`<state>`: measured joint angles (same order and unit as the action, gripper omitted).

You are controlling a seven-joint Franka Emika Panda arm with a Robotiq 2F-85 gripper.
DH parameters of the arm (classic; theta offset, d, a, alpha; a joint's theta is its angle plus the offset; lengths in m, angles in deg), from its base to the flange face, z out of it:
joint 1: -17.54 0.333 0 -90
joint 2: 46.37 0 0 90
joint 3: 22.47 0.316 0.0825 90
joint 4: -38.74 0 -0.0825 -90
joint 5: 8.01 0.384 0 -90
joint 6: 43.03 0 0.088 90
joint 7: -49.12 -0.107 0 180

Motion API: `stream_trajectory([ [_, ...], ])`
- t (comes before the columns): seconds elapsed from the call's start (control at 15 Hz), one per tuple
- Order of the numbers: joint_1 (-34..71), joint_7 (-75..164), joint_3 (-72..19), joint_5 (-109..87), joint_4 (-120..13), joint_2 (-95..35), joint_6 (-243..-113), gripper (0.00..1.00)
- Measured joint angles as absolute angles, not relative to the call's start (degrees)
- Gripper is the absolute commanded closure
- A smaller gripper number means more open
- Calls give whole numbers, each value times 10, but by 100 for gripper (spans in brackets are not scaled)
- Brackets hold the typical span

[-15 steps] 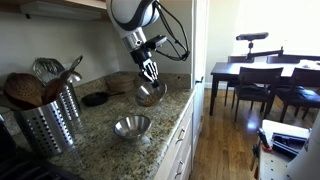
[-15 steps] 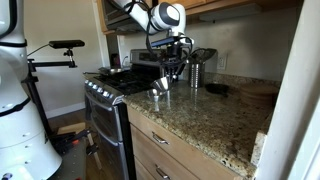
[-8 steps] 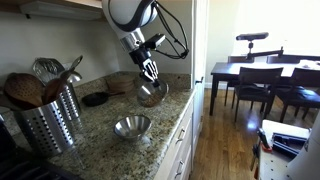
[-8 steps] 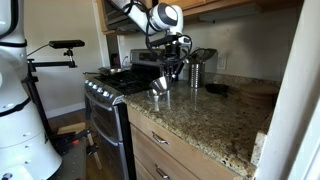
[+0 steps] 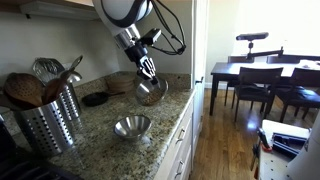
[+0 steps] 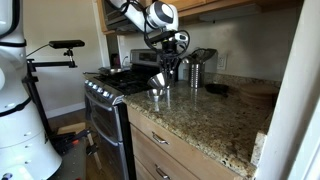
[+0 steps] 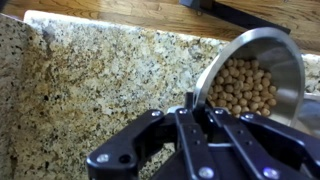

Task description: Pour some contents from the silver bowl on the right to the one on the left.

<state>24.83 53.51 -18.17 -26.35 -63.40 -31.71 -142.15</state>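
My gripper point(image 5: 147, 72) is shut on the rim of the right silver bowl point(image 5: 151, 93) and holds it tilted above the granite counter point(image 5: 100, 130). In the wrist view the gripper point(image 7: 190, 102) pinches the near rim of this bowl point(image 7: 285, 58), and the contents point(image 7: 245, 88), small tan round bits, lie heaped inside it. The left silver bowl point(image 5: 132, 126) rests on the counter nearer the front edge, apart from the held one. In an exterior view the gripper point(image 6: 168, 68) hangs over the counter beside the stove with the held bowl point(image 6: 160, 83) under it.
A perforated metal utensil holder point(image 5: 50, 118) with wooden spoons stands at the counter's near end. A dark dish point(image 5: 97, 98) lies by the wall. A stove point(image 6: 108, 88) borders the counter, and a metal utensil holder point(image 6: 197, 70) stands behind. A dining table point(image 5: 265, 75) is beyond the counter edge.
The arm has shifted a little up and toward the utensil-holder side, carrying the bowl with it. The grip is unchanged.
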Motion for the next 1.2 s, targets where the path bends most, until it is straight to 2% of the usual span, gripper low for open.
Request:
stream_trajectory([
  [1.2, 272, 535, -154, -289, -623, -304, -1388, 93],
])
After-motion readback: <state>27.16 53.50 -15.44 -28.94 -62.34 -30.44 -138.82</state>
